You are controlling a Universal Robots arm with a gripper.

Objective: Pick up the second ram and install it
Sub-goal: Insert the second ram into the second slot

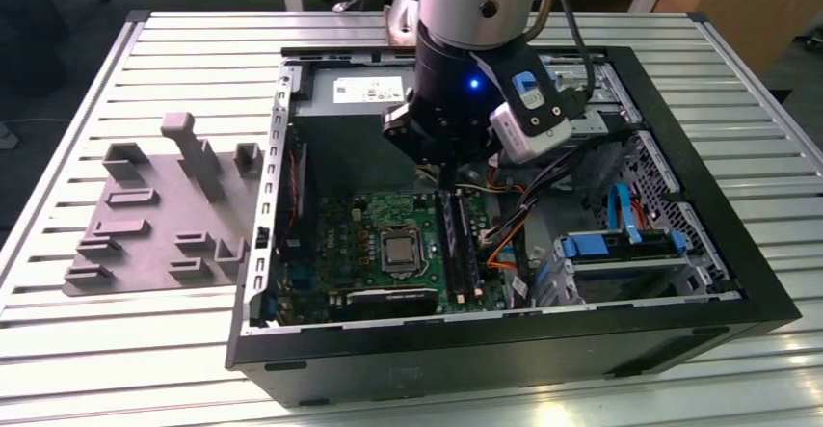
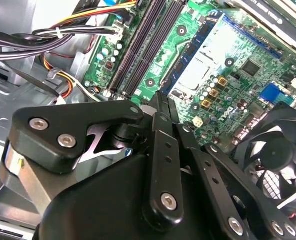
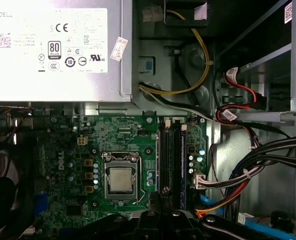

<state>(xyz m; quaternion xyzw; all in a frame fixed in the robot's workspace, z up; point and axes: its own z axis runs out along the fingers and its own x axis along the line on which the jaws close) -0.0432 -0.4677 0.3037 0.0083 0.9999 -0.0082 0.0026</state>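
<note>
My gripper (image 1: 441,172) hangs inside the open computer case, over the far end of the long black slots (image 1: 460,249). In the second wrist view its fingers (image 2: 162,107) are closed on the end of a thin blue ram. In the first wrist view the gripper (image 3: 163,195) sits over the slot (image 3: 166,160) nearest the processor socket (image 3: 120,180). A narrow blue-green strip, a ram (image 3: 183,165), stands seated in the slot farthest from the socket.
The green motherboard (image 1: 347,234) lies in the case below the grey power-supply box (image 3: 53,50). Cable bundles (image 3: 248,165) run beside the slots. A fan (image 2: 278,145) and a drive cage with blue clips (image 1: 618,249) flank the board. A grey foam holder (image 1: 154,225) lies on the table.
</note>
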